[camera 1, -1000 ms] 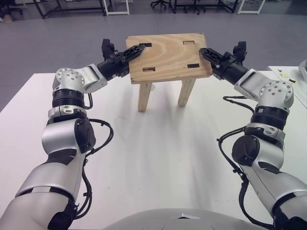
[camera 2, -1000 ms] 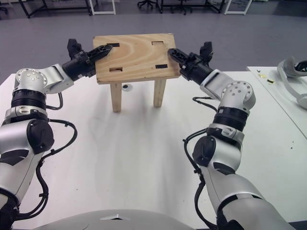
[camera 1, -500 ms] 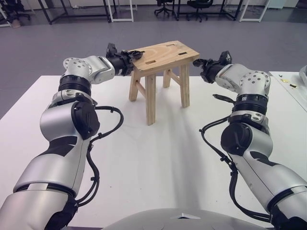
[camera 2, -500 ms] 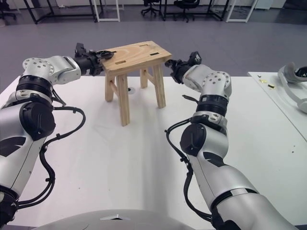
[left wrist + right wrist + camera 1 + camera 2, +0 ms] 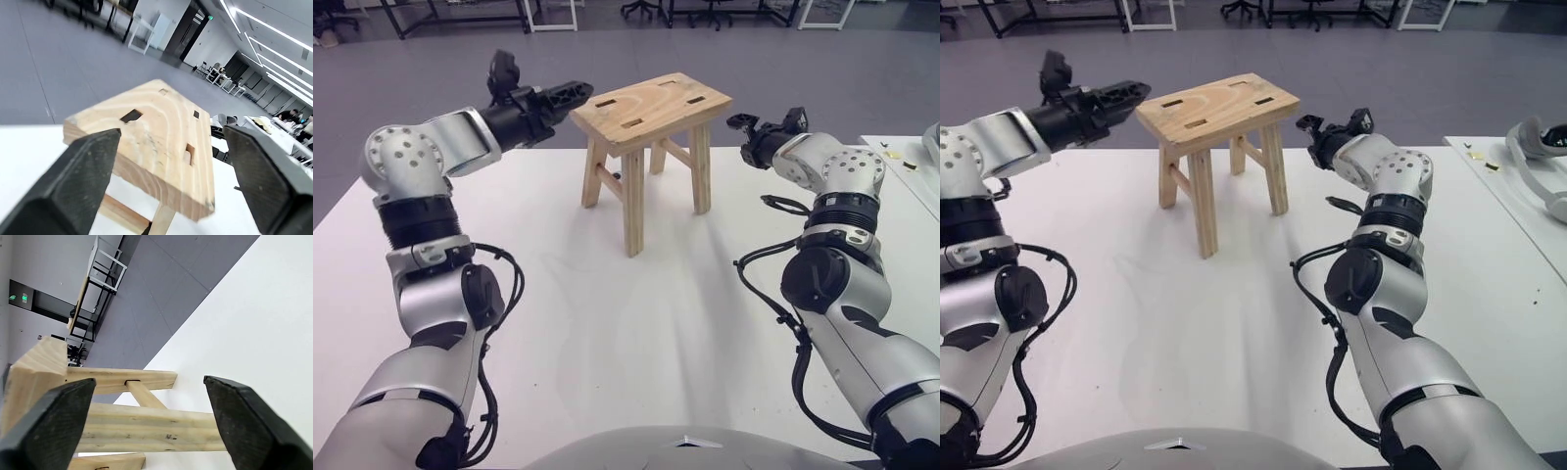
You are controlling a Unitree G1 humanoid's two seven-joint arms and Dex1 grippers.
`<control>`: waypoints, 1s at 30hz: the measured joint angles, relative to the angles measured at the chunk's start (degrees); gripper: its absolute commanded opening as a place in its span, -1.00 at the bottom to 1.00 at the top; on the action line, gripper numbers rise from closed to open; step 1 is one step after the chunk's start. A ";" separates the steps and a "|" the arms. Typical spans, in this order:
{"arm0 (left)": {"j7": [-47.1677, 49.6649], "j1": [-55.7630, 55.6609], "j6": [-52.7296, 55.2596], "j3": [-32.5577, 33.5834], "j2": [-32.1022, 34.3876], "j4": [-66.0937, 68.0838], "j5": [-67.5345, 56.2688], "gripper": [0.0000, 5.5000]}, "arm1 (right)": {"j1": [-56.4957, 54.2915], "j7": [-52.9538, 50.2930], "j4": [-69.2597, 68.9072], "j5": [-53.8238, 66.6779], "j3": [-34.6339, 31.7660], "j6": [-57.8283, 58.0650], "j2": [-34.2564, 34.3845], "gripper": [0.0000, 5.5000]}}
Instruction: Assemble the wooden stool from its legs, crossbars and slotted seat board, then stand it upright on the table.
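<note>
**Left eye view.** The stool (image 5: 646, 127) is standing upright on the white bench (image 5: 607, 323) with its legs (image 5: 633, 211) down, so assembly is looking complete. The long axis of the seat board (image 5: 656, 100) is running roughly from the left pincer (image 5: 574, 94) towards the right pincer (image 5: 744, 125). The left pincer is hovering just beside its end of the board at seat height, with the stool straight ahead of its tips. The right pincer is sitting farther off the other end, slightly below seat level. The left arm is the nearer.

**Right eye view.** This is showing the same layout, with a gap at both ends (no contact that I can make out).

**Left wrist view.** The dark, blocky fingers (image 5: 83, 181) are gaping wide and gripping nothing. The seat board is lying ahead between them. It is pale wood with curved grain and rectangular slots (image 5: 131, 115).

**Right wrist view.** These fingers (image 5: 54, 421) are likewise spreading wide and empty. Ahead are square-section legs and a thin crossbar (image 5: 141, 394), both raw pale timber.

**Judgement.** The coming move is probably a retreat. Each pincer should be backing straight out along the seat axis, so as not to nudge the stool.
</note>
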 measured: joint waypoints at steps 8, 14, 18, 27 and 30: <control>-5.62 32.89 -18.33 -4.71 6.01 -25.75 11.46 0.39 | 22.80 11.34 -25.23 -2.82 12.59 3.43 -3.59 0.50; 7.27 40.35 -45.37 -11.56 -4.67 -17.35 33.60 0.39 | 48.73 17.47 -47.73 -18.84 32.09 -14.23 -2.60 0.50; 9.10 41.32 -54.69 -11.54 -9.90 -13.82 35.26 0.39 | 53.23 17.22 -50.82 -22.97 34.44 -21.02 -0.23 0.50; 9.72 41.86 -57.50 -13.56 -12.80 -10.62 38.53 0.39 | 55.96 17.58 -53.70 -24.64 35.89 -27.72 4.94 0.50; 10.65 41.74 -59.21 -14.12 -13.60 -10.47 39.78 0.39 | 57.65 17.24 -54.38 -24.88 35.40 -28.24 5.27 0.50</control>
